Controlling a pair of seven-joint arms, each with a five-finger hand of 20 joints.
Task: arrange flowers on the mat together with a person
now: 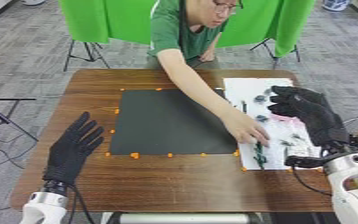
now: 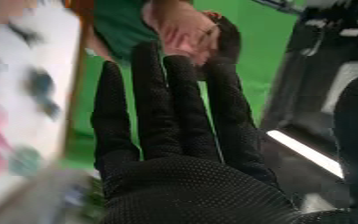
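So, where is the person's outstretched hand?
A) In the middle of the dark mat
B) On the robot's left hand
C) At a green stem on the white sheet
C: in the head view, the person's hand has its fingertips at the green stem on the white sheet.

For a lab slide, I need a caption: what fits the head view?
A person's hand at a green stem on the white sheet, beside the dark mat.

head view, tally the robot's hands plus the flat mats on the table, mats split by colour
Robot hands: 2 (left hand, right hand)
Black mat: 1
White mat: 1
Total: 4
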